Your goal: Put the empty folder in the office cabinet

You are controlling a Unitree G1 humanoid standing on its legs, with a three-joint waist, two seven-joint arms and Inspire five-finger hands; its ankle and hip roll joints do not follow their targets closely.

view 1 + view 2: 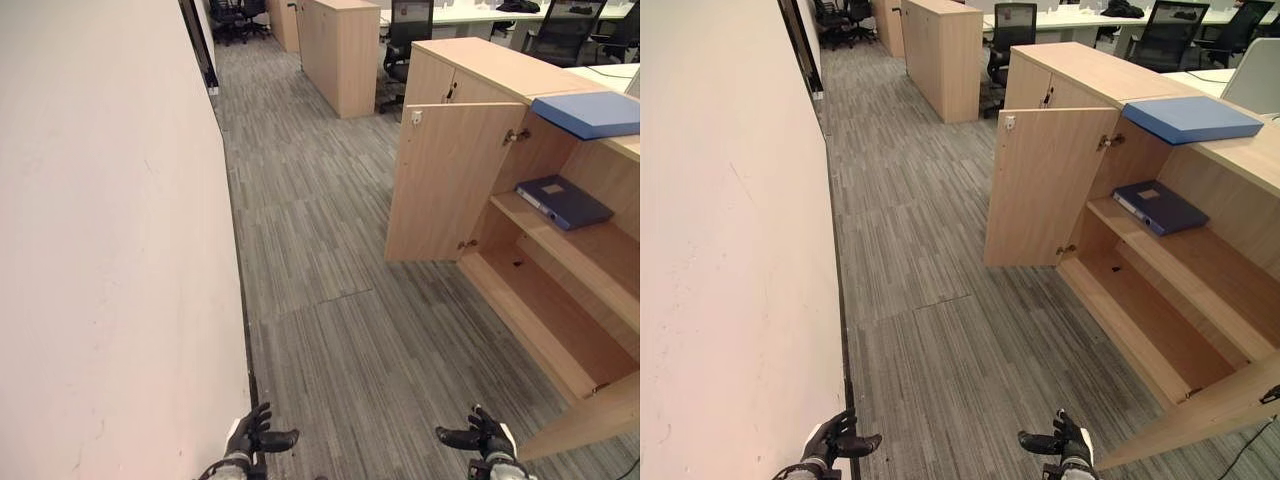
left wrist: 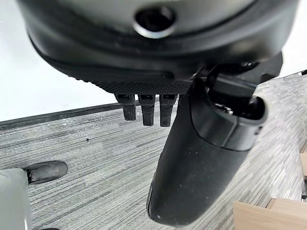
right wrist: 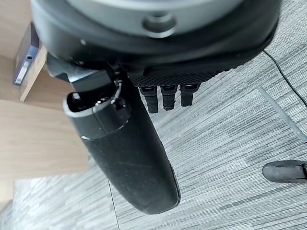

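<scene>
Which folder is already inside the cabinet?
The dark blue folder, lying flat on the upper shelf behind the open door. The light blue folder lies on top of the cabinet, not inside.

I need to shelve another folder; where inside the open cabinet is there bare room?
Upper shelf: free in front of the dark blue folder lying at its back. Bottom shelf: bare, bordered by the open door. Cabinet top: the light blue folder takes its far end.

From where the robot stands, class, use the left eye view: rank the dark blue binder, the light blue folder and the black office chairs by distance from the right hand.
1. Dark blue binder, on the open cabinet's upper shelf.
2. Light blue folder, on the cabinet top.
3. Black office chairs, far behind.
Right hand hangs low, empty.
</scene>
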